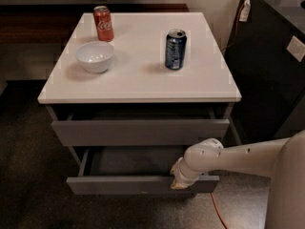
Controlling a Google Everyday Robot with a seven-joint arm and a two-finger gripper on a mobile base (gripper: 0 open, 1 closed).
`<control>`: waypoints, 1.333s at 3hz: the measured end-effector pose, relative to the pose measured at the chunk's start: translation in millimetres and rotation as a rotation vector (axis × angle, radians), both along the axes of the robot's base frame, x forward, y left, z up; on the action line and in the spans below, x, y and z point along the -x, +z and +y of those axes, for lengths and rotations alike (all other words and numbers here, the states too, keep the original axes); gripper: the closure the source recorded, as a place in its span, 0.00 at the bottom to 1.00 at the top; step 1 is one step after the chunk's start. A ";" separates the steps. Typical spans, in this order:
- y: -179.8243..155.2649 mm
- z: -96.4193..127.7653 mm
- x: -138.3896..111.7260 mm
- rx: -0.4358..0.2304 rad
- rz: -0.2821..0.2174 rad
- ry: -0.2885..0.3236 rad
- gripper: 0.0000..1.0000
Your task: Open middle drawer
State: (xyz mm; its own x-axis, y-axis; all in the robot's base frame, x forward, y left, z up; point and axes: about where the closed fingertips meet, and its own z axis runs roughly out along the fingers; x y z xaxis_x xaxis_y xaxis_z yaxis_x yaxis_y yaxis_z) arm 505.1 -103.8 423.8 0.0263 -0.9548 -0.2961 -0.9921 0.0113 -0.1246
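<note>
Gripper (181,181) sits on the top edge of the plain grey flat-front middle drawer (124,185), right of centre, low on the near face of the white-topped cabinet (143,82). Grip state: cannot tell. Drawer stands pulled out, box exposed. Judgement: task nearly complete; little travel left.

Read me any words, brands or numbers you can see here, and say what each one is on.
"Coca", in white script, the rest curving out of sight: on the red can.
On the blue can: print too blurred to read.
On the gripper, at the front of the pulled-out middle drawer: no text on either.
</note>
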 end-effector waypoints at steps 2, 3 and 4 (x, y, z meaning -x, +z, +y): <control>-0.2 -0.2 0.7 -0.001 0.001 0.001 1.00; -0.2 -0.6 0.7 -0.001 0.002 0.001 1.00; -0.2 -0.9 0.9 -0.001 0.002 0.001 0.77</control>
